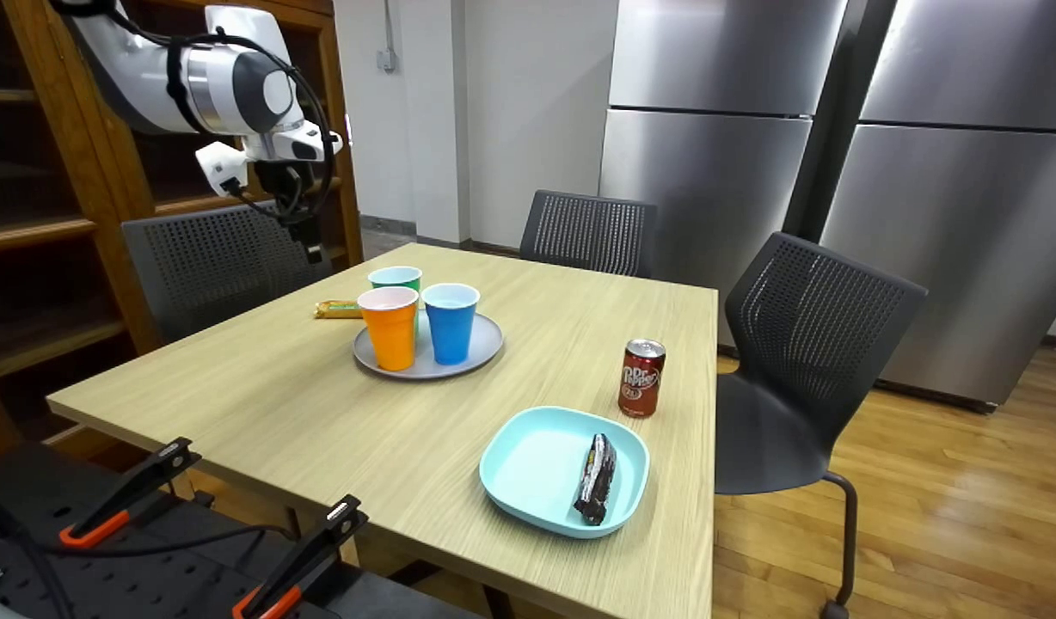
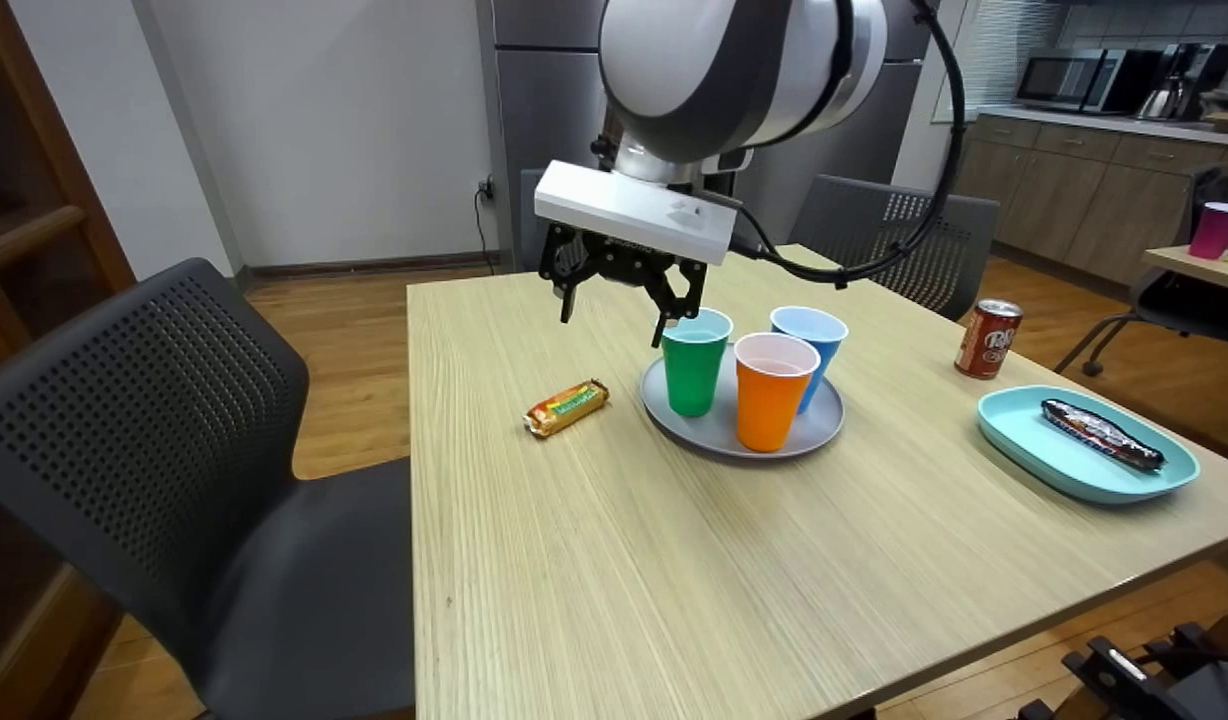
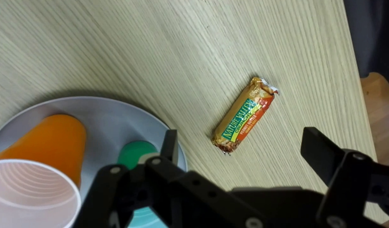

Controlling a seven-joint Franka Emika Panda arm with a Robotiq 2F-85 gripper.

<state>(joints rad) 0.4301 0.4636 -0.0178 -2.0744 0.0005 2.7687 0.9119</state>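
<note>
My gripper (image 2: 612,322) is open and empty, held above the table in an exterior view; it also shows in the wrist view (image 3: 241,139). Below it a gold and red granola bar (image 3: 243,117) lies on the table, showing between the fingers but apart from them. The bar shows in both exterior views (image 1: 337,309) (image 2: 566,408). Beside it a grey plate (image 2: 699,434) holds three upright cups: green (image 2: 694,375), orange (image 2: 767,405) and blue (image 1: 450,331). In the wrist view a finger partly hides the green cup (image 3: 134,152); I cannot see the blue cup there.
A teal plate (image 1: 528,456) with a dark wrapped bar (image 1: 597,480) and a red soda can (image 1: 641,378) stand at another part of the table (image 1: 545,327). Dark chairs (image 2: 154,400) surround the table. Clamps (image 1: 309,550) sit near an edge.
</note>
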